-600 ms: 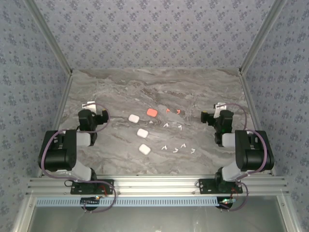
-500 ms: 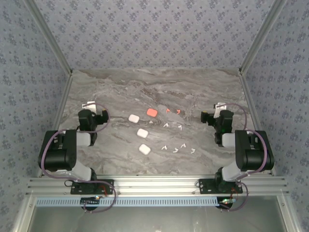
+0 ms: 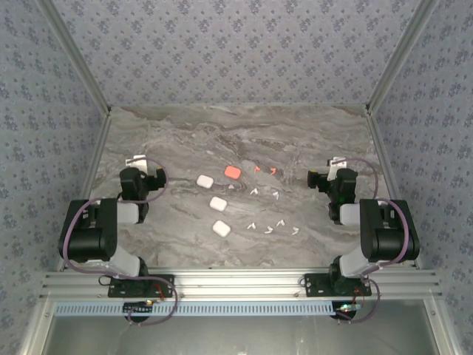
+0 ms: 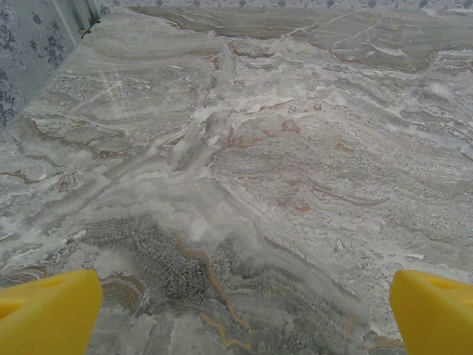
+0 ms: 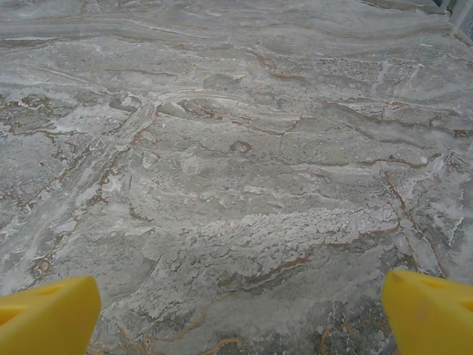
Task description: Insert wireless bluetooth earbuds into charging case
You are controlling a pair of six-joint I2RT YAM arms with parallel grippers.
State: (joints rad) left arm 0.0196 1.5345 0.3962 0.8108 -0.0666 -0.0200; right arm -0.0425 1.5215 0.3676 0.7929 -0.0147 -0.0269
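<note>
Swirling grey marble, tiny white earbuds

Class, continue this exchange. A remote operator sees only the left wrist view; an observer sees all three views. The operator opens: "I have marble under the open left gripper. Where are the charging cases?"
Observer: Three white cases lie in a slanting row mid-table, off to the right of the left gripper, with a coral-red case just beyond the row.
Operator: And the earbuds?
Observer: They lie loose on the marble to the right of the cases: several white earbuds and two coral-red earbuds beside the red case.
Operator: How does the right gripper stand?
Observer: The right gripper is open over bare marble, holding nothing.
</note>
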